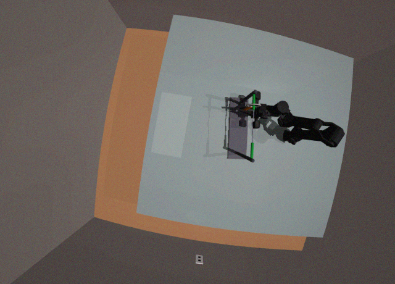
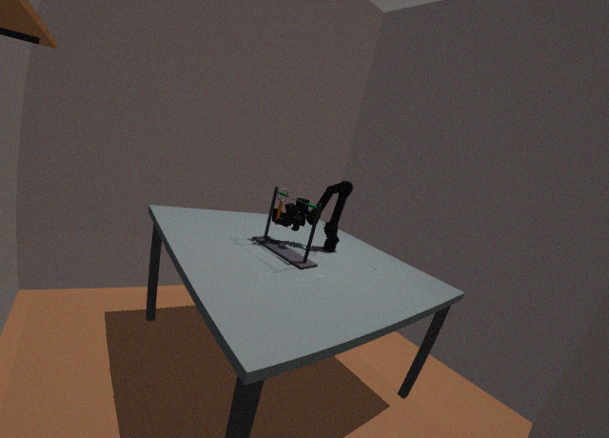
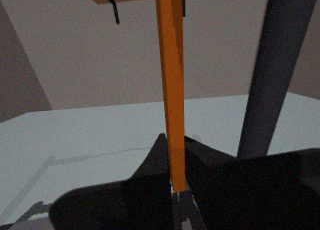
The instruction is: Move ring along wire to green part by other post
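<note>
In the exterior view, 1 post (image 1: 249,96) (image 2: 270,214) (image 3: 277,75) stands just left of the pincer (image 1: 244,108) (image 2: 279,217) (image 3: 168,137), whose 2 fingers pinch the orange handle (image 1: 247,108) (image 2: 280,209) (image 3: 172,90); above them, the ring (image 1: 257,104) (image 2: 286,191) is at that post's green part (image 1: 253,98) (image 2: 281,193). Right of the pincer stands the other post (image 1: 239,154) (image 2: 312,234).

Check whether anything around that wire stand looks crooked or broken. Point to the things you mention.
Nothing stands out. Both posts (image 2: 270,214) (image 2: 311,236) stand upright on the base plate (image 2: 310,265), the ring (image 2: 283,189) hangs around the green part of the wire beside one post, and the claw (image 3: 168,137) is closed on the orange handle (image 3: 172,80).
</note>
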Controlling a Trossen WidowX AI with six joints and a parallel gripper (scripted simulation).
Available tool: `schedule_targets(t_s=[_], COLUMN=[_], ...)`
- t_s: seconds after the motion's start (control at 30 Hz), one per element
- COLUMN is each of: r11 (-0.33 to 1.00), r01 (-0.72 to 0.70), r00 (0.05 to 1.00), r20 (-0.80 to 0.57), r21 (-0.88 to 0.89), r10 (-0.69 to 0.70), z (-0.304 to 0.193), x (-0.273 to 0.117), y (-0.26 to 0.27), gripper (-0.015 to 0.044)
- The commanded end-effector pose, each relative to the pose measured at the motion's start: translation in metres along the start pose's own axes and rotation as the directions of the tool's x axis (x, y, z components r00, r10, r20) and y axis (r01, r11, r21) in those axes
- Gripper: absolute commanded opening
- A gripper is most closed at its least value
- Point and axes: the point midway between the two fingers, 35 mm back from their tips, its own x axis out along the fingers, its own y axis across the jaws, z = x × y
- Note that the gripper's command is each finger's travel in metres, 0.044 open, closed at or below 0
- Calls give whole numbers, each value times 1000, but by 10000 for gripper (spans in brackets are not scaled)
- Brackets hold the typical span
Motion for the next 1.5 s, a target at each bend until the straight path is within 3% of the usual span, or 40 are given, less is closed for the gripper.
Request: schedule_targets(t_s=[0.0,1.47], r11=[1000,1000], r01=[-2,-5], r00=[1000,1000], r20=[5,5], r21=[-3,0], r10=[2,5], z=[4,4], x=[1,1], y=[-1,18], gripper=[-150,-150])
